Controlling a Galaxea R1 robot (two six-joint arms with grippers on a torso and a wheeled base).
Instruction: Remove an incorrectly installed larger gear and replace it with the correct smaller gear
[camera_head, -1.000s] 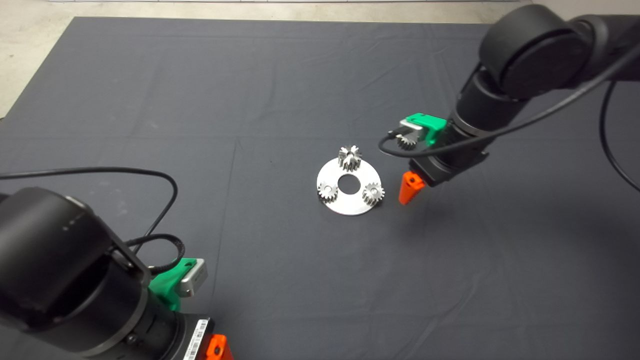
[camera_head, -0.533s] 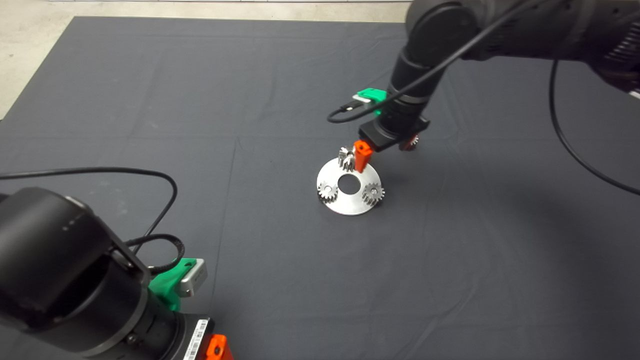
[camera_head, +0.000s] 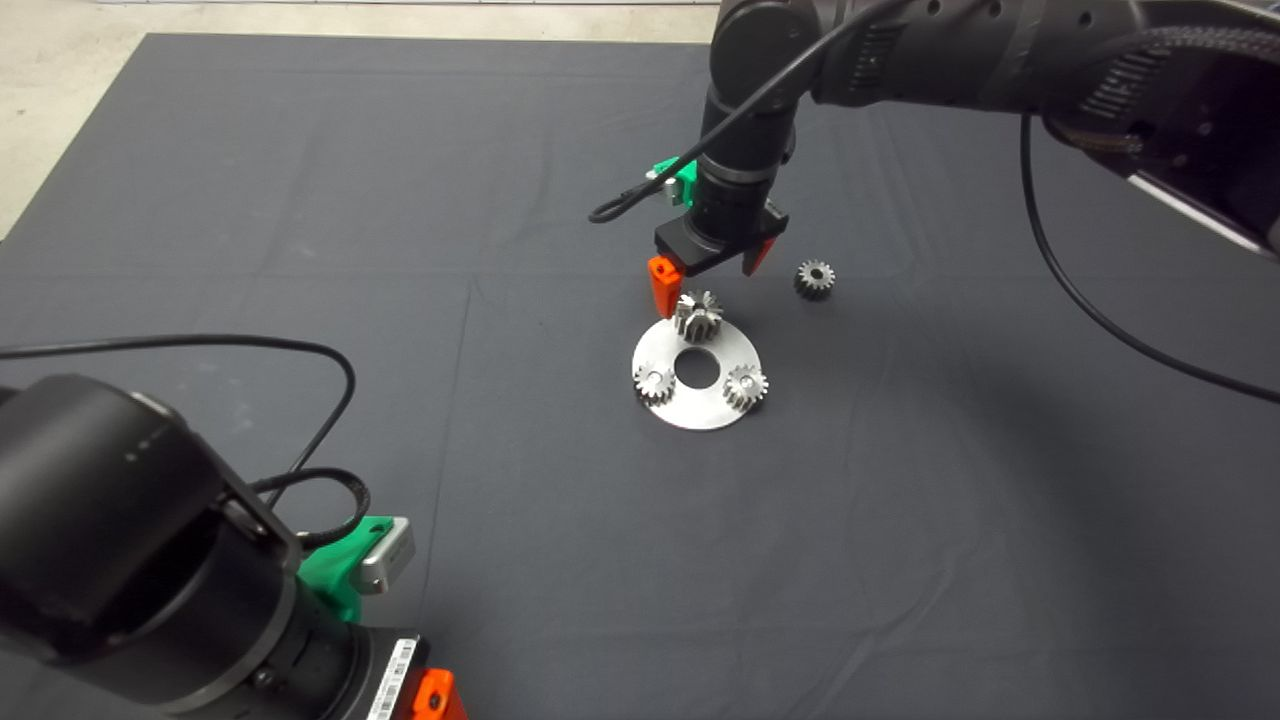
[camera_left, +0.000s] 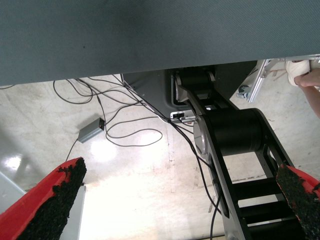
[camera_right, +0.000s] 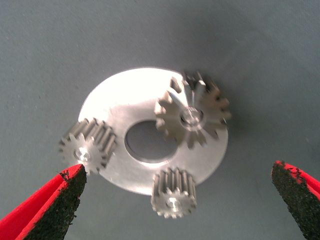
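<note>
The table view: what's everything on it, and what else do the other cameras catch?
larger gear: 1, grey steel, on the disc's far edge, under the right gripper.
small gears on disc: 2, grey, on the disc's near side.
smaller gear: 1, dark grey, loose on the mat right of the disc.
disc: 1, silver, mid-mat.
mat: 1, dark grey.
cables: several, black, on the floor.
right gripper: open, above the larger gear.
left gripper: open, parked at lower left.

Two black cylindrical arms, thick round joints, black cables looped alongside. Green gripper mounts, red fingers w/ black textured pads. Barcode label seen nr left wrist.
</note>
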